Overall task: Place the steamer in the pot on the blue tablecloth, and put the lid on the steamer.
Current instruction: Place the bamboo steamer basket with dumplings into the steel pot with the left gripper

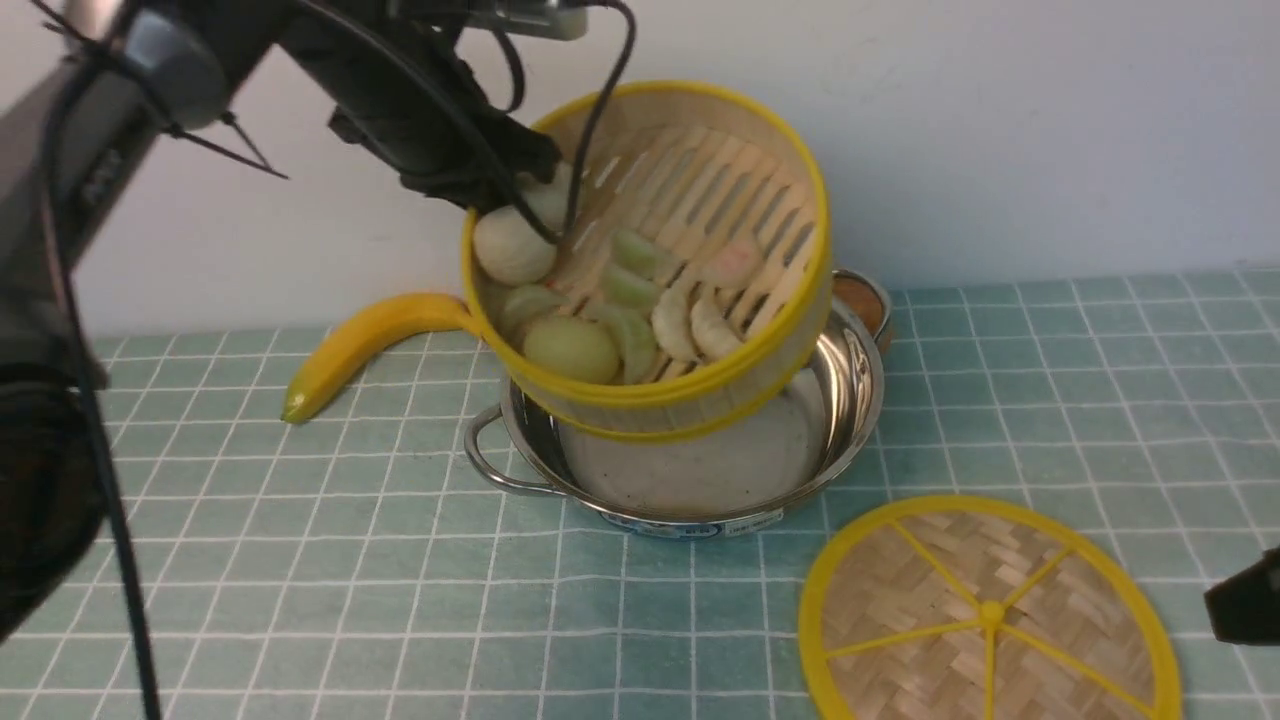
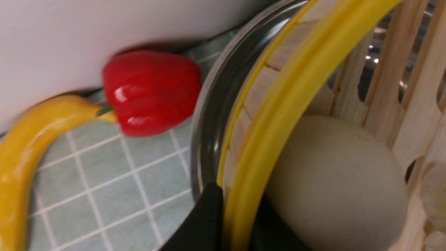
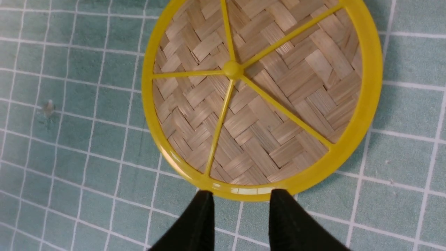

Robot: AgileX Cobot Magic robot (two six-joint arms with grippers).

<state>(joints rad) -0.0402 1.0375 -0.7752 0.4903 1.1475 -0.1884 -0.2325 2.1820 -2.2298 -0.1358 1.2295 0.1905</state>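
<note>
The steamer [image 1: 700, 200], a bamboo basket with a yellow rim and toy buns and dumplings inside, hangs steeply tilted over the pot [image 1: 850, 400]; its low side dips into the pot's mouth. My left gripper [image 1: 515, 180] is shut on the steamer's raised rim [image 2: 278, 115], one finger [image 2: 205, 216] outside the wall and one inside beside a bun [image 2: 334, 181]. The shiny pot stands on the blue tablecloth [image 1: 300, 560]. The lid [image 1: 985, 610] lies flat at the front right. My right gripper [image 3: 242, 193] is open, its tips well above the table, to the right of the lid [image 3: 258, 94].
A yellow banana [image 1: 360, 340] lies left of the pot near the back wall. A red pepper [image 2: 150, 90] sits next to the banana [image 2: 21, 150] and the pot rim [image 2: 209, 104]. A small brown-orange object [image 1: 865, 300] shows behind the pot.
</note>
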